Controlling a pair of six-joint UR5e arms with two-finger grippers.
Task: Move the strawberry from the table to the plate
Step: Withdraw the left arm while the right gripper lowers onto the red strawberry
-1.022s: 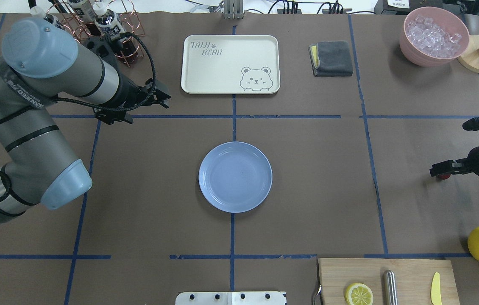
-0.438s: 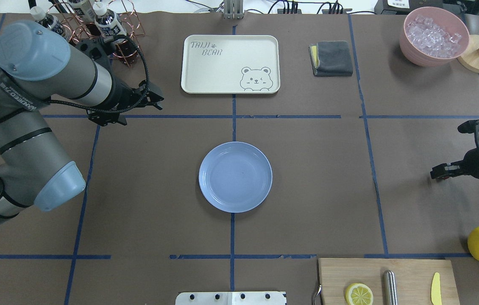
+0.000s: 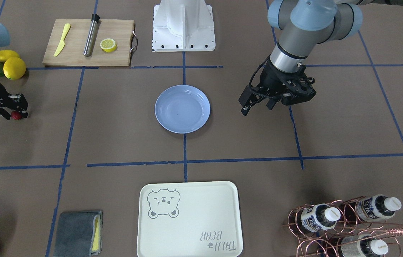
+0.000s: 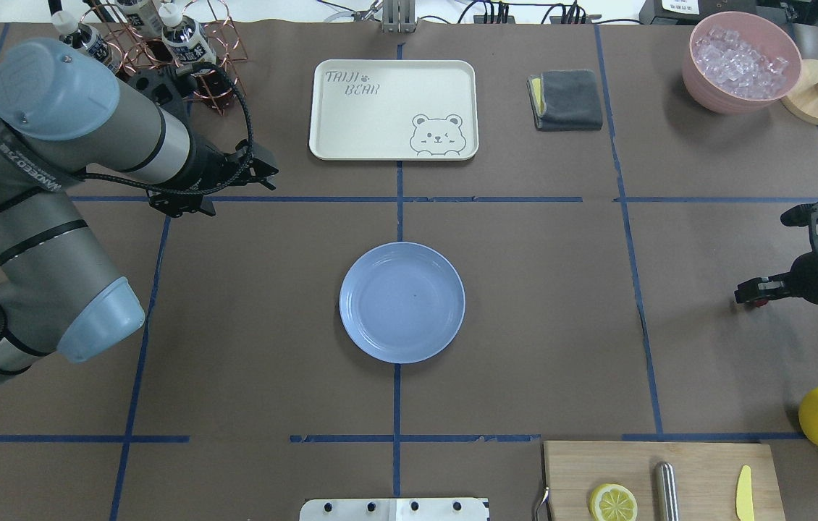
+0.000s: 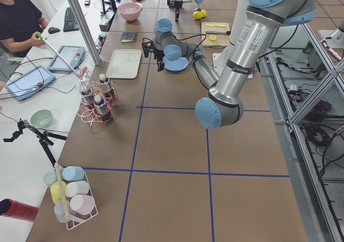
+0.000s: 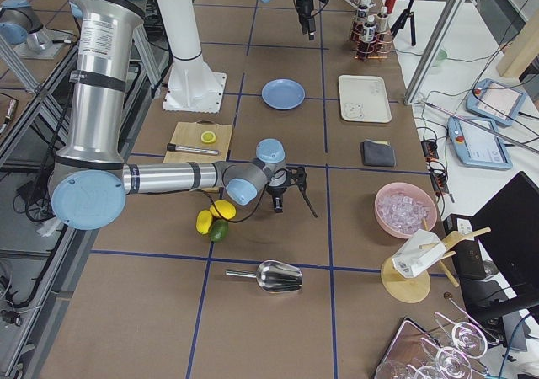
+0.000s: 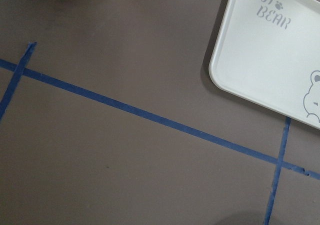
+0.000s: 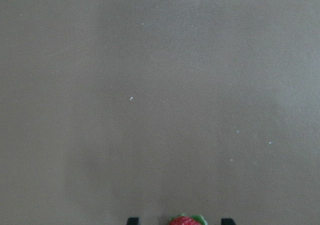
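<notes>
Right gripper (image 3: 15,112) is straddling strawberry (image 3: 16,115) at left edge, fingers spread, not gripping; plate (image 3: 182,121) is sitting empty, centre.

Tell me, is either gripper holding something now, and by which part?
Nothing is held. The right gripper straddles the strawberry, its fingertips apart from the berry's sides; the left gripper hangs open and empty.

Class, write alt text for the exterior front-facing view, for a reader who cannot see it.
At the view's left edge the right gripper sits low over a small red strawberry on the brown-paper table. An empty light-blue plate lies at the centre, and the left gripper hangs open on the view's right.
</notes>
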